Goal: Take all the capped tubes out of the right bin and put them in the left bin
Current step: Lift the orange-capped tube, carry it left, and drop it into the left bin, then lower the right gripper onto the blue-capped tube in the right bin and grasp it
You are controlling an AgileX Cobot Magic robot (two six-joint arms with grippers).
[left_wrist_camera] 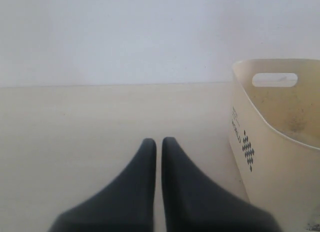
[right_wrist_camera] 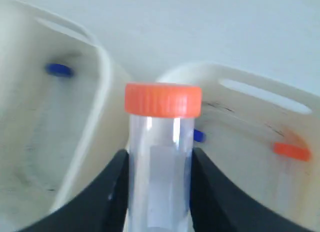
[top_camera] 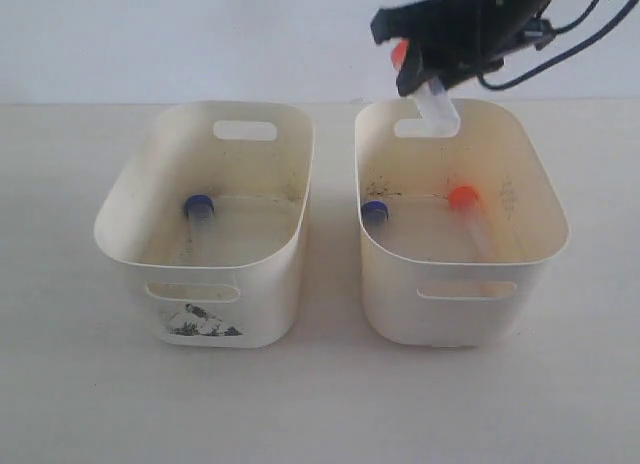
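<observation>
Right end effector [right_wrist_camera: 159, 159] tight around orange-capped tube [right_wrist_camera: 162, 123], base cut off in wrist view

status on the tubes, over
Right gripper shut on orange-capped tube, over far rim of right bin. Left gripper shut, empty. One blue-capped tube in left bin; second blue-capped tube and second orange-capped tube in right bin. Path clear.

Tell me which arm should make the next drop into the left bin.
Right: its fingers grip an orange-capped tube above the right bin, while the left fingers are shut, empty, beside the left bin.
</observation>
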